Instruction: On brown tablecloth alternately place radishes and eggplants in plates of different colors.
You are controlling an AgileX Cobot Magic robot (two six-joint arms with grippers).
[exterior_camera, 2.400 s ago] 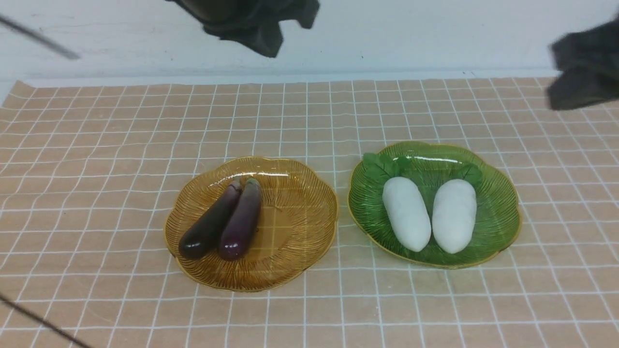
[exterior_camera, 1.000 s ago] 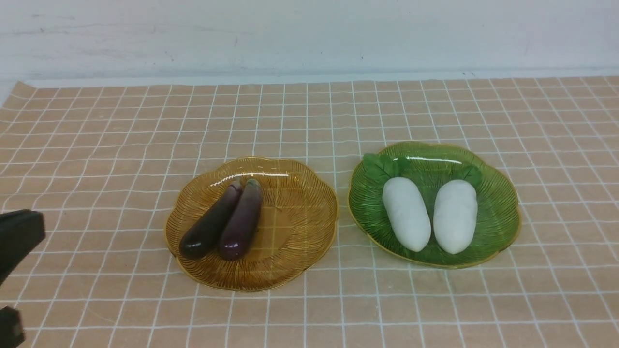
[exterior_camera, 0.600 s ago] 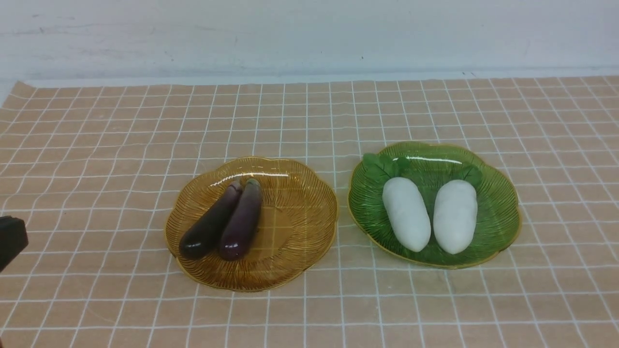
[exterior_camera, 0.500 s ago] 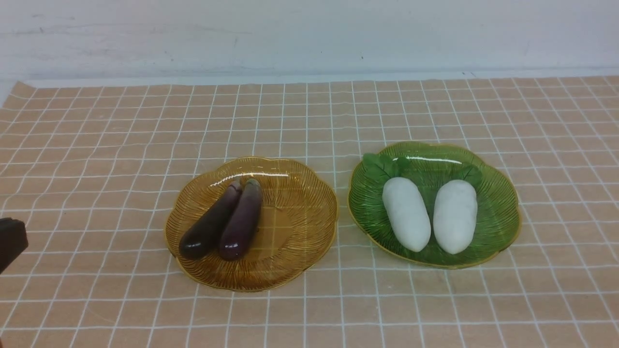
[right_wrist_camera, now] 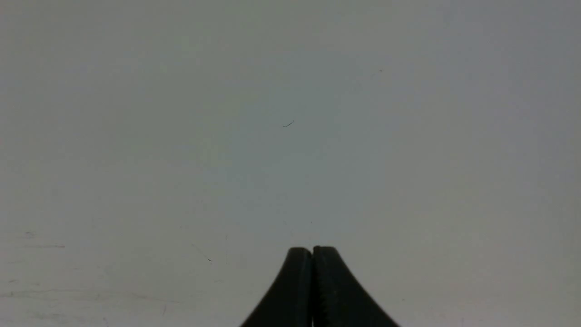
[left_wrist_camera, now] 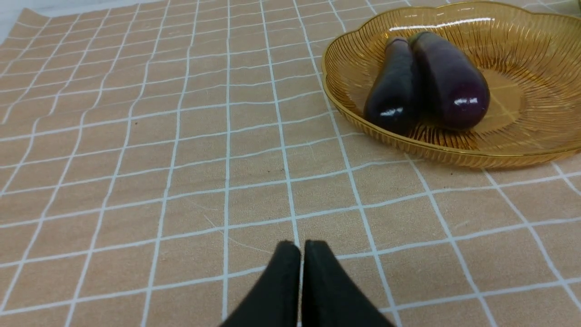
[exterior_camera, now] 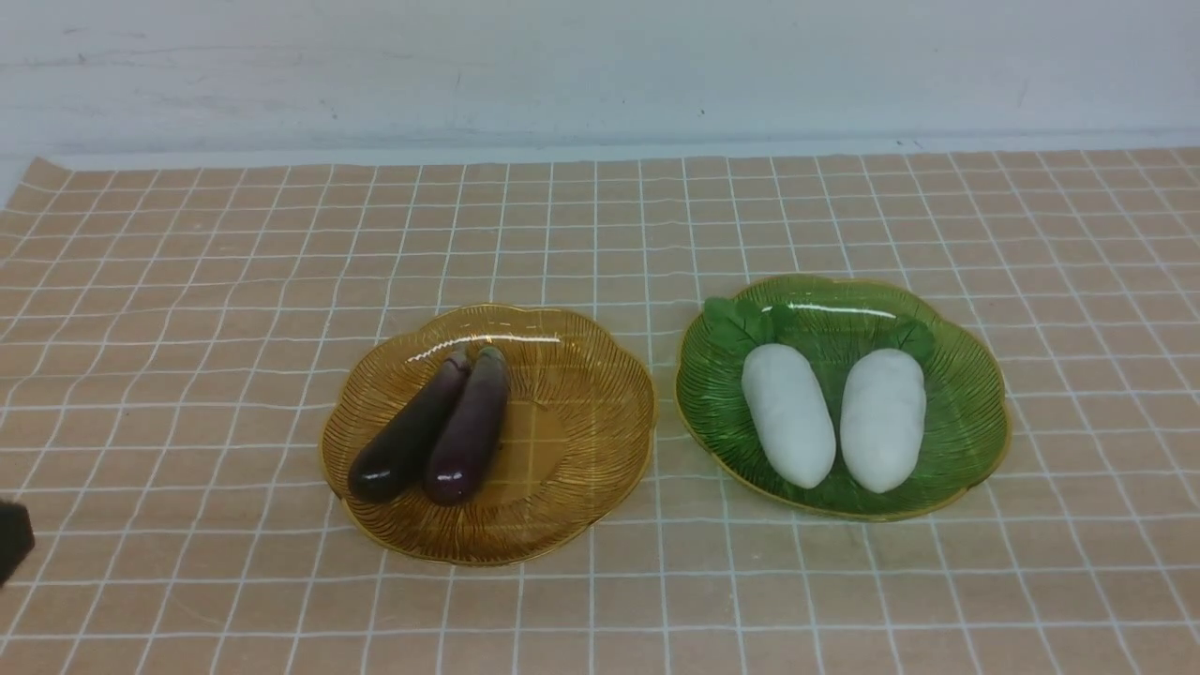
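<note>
On the cloth [exterior_camera: 187, 281], two plates are sitting side by side, nothing blocking them.
Two eggplants [exterior_camera: 431, 427] are lying in the amber plate [exterior_camera: 581, 412] at 9 o'clock, two radishes [exterior_camera: 834, 417] in the green plate [exterior_camera: 966, 403] at 3; left gripper [left_wrist_camera: 302, 247] and right gripper [right_wrist_camera: 312, 252] are both staying pinched, empty.

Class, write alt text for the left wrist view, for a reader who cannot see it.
Two dark purple eggplants lie side by side, touching, in an amber plate on a brown tablecloth with a white grid. The left gripper hangs over bare cloth apart from the plate, its black jaws shut.
</note>
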